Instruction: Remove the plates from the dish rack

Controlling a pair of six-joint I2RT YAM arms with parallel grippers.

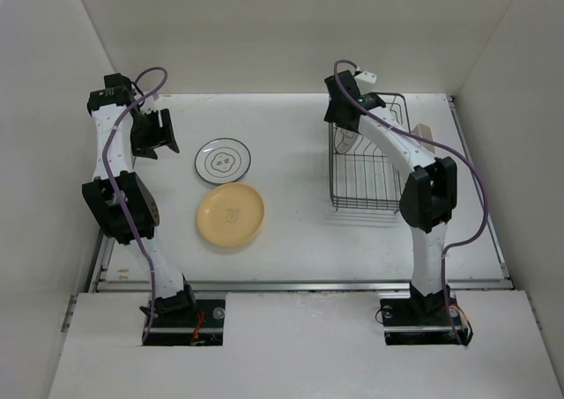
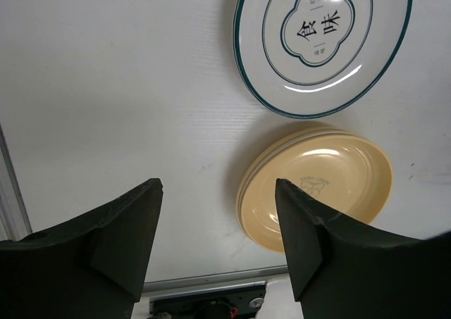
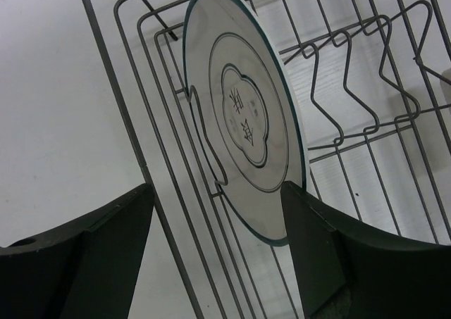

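Note:
A white plate with a dark rim (image 1: 223, 161) lies flat on the table, with a stack of pale yellow plates (image 1: 231, 215) just in front of it. Both show in the left wrist view, the white plate (image 2: 324, 41) and the yellow stack (image 2: 317, 189). My left gripper (image 1: 150, 135) is open and empty, hovering left of them (image 2: 218, 192). The dark wire dish rack (image 1: 370, 188) stands at the right. Another white dark-rimmed plate (image 3: 243, 115) stands on edge among its prongs (image 3: 352, 86). My right gripper (image 1: 344, 104) is open over the rack's far left end, its fingers either side of the plate's near edge (image 3: 217, 189), not closed on it.
A small beige holder (image 1: 423, 133) is clipped to the rack's right side. White walls enclose the table on the left, back and right. A metal rail (image 1: 300, 284) runs along the table's near edge.

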